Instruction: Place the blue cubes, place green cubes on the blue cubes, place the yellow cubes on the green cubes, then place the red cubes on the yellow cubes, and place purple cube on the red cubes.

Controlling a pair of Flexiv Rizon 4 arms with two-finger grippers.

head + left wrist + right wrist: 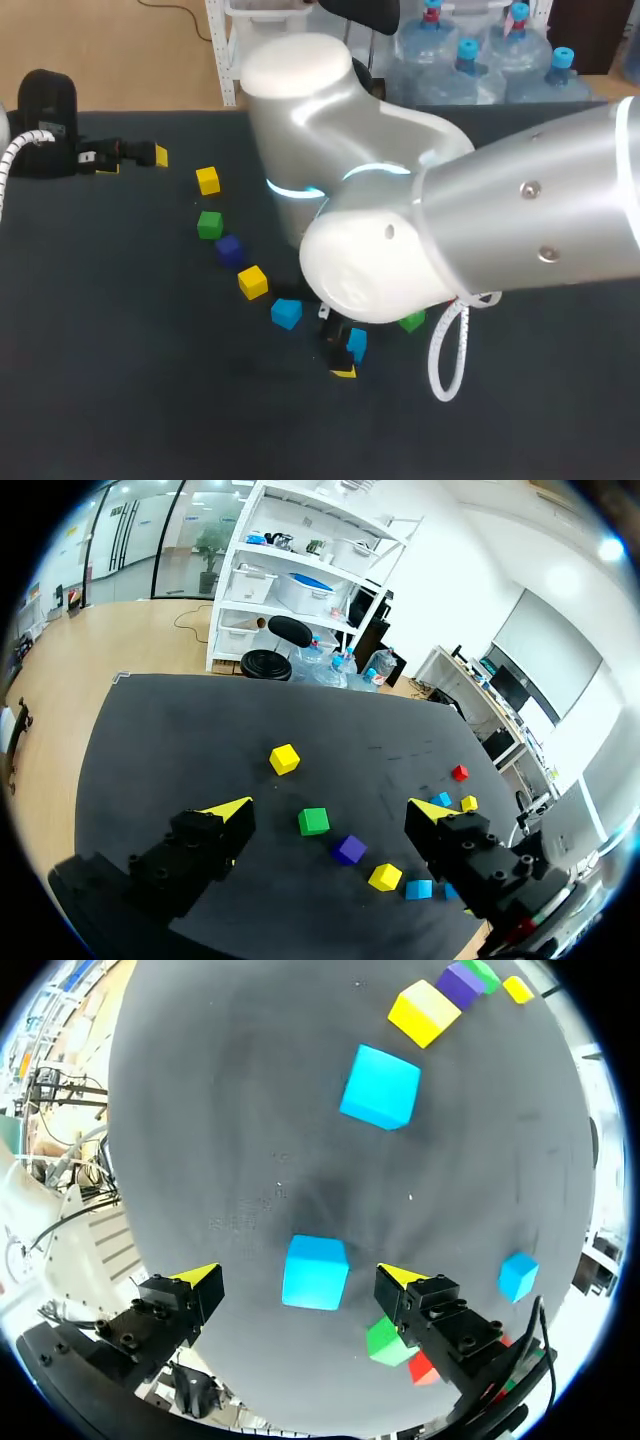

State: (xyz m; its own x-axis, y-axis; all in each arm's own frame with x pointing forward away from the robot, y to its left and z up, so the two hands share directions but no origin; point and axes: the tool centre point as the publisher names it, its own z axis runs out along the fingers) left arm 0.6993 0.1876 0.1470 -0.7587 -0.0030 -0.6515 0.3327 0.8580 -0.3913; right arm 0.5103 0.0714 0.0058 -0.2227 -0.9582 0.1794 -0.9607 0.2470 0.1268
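Table [120, 400]: dark top; every cube lies on it singly, none stacked.
Left gripper [132, 160]: I see its fingers spread wide with nothing held; in its own wrist view only table and cubes show in the gap.
Yellow cube A [207, 180]: ahead of the left fingers, slightly to the left-finger side of the gap.
Green cube A [209, 224]: seen in the gap between the left tips [313, 821], out on the table, touched by neither.
Purple cube [230, 248]: just past green cube A, toward the left gripper's right finger.
Yellow cube B [252, 282]: next along the same row, near the left gripper's right finger in the wrist view [384, 877].
Blue cube A [286, 313] [380, 1086]: ahead of the right fingers, apart from them, with yellow cube B beyond it.
Right gripper [297, 1272]: low over the table with its fingers open; I see bare table on each side of the cube between them, so it grips nothing.
Blue cube B [315, 1272]: directly between the right fingers, resting on the table, clear of both tips.
Green cube B [388, 1342]: just beside the right gripper's right finger, partly hidden by it.
Red cube [422, 1368]: next to green cube B, mostly hidden behind that same finger.
Blue cube C [517, 1275]: well outside that finger, alone.
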